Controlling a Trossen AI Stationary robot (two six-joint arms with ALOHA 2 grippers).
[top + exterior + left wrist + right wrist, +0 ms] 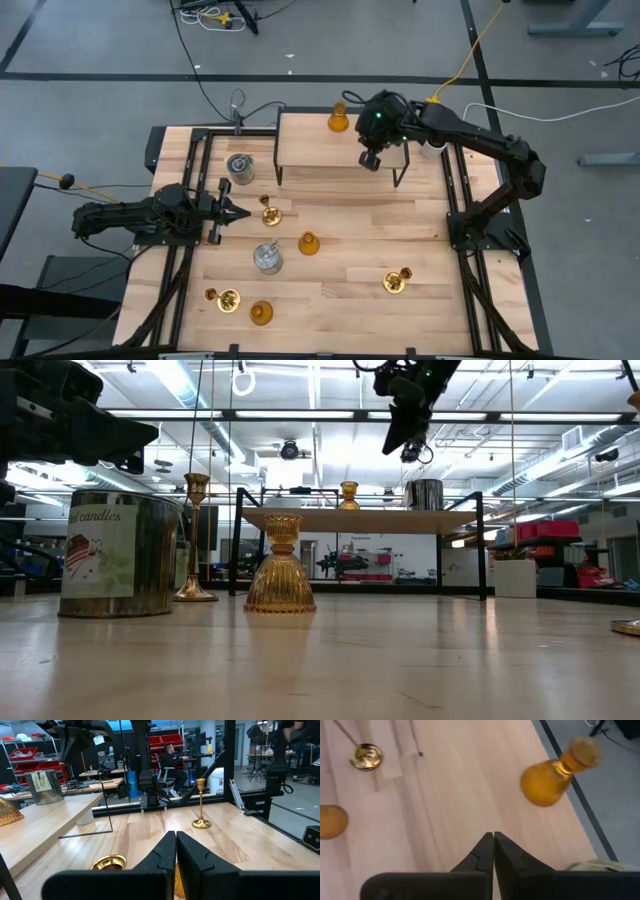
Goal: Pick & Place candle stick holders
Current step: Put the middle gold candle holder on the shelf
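Note:
A raised wooden shelf (320, 145) stands at the table's far side. On it stand an amber bell-shaped holder (339, 120) (555, 772) and a silvery cylinder (425, 493). My right gripper (372, 158) (493, 836) hangs shut and empty above the shelf's right part, slanting down. On the table stand silvery cylinders (240, 167) (267, 257), amber holders (309, 243) (261, 313) and brass holders (270, 213) (228, 297) (397, 281). My left gripper (235, 212) (176, 840) rests level and shut at the left, just left of a brass holder.
The shelf stands on thin black legs (400, 170) with free room beneath it. A black frame (455, 200) runs along the table's sides. A white pot (432, 147) sits under my right arm at the far right. Bare wood (360, 225) lies in the table's middle.

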